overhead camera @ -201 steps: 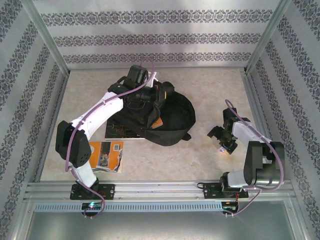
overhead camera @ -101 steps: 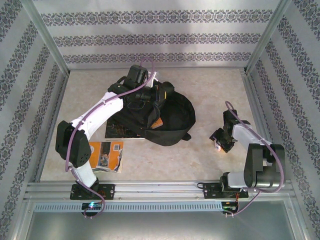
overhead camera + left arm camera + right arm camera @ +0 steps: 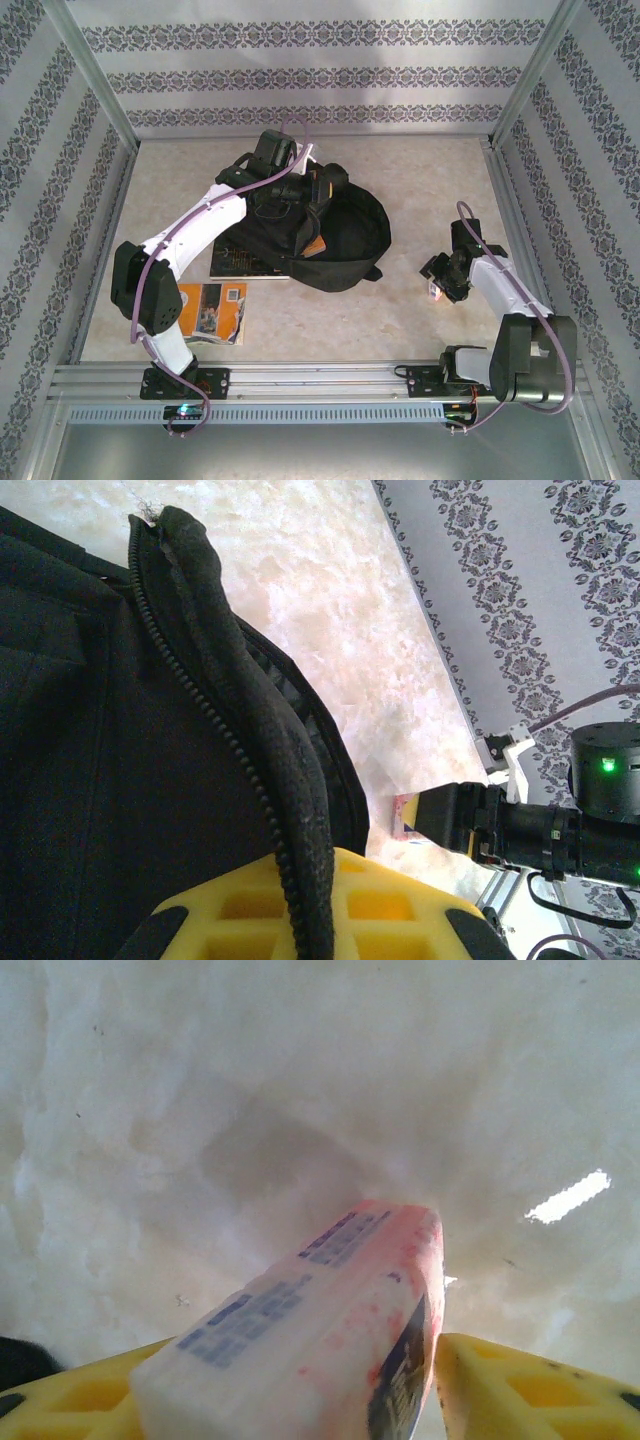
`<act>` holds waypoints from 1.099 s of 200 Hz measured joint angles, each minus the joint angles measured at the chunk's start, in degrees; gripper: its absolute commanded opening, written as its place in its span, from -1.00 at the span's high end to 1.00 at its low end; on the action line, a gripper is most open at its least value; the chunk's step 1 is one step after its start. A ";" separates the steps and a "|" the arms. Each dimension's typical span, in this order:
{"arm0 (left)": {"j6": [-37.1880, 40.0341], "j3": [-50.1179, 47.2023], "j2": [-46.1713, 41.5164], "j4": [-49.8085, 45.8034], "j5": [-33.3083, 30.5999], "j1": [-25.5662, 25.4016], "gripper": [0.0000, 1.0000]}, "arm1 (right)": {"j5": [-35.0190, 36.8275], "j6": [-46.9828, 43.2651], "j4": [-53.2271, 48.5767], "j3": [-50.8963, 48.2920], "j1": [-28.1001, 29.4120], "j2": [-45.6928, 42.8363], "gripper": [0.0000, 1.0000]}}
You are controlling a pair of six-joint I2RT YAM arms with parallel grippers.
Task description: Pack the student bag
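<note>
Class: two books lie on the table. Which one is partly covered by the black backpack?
The dark-covered book, whose far edge the student bag overlaps. The orange book lies apart, not touching the bag.

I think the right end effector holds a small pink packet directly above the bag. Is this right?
Not quite. The right end effector does hold the small pink packet, but it is over bare table, to the right of the bag and apart from it. The top external view shows this.
</note>
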 measured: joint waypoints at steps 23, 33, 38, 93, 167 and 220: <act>0.02 0.00 0.00 0.00 0.00 0.00 0.92 | -0.28 -0.17 -0.26 0.00 0.00 -0.92 0.27; 0.02 0.00 0.00 0.00 -0.02 0.00 0.92 | -0.42 0.13 -0.28 0.00 0.00 -0.98 0.40; 0.07 0.00 0.00 0.00 -0.02 0.00 0.92 | -0.44 0.11 -0.31 0.00 0.00 -0.98 0.43; 0.46 1.05 0.00 -1.55 0.07 0.00 1.00 | -2.89 0.02 -2.97 3.26 4.22 -7.34 0.75; 4.00 13.27 -0.17 -13.07 -3.08 0.15 1.00 | -6.80 1.53 3.08 22.86 21.81 -8.48 0.72; 6.27 20.22 -0.02 -20.65 -5.22 0.44 1.00 | -1.77 3.30 4.98 35.65 31.32 10.16 0.56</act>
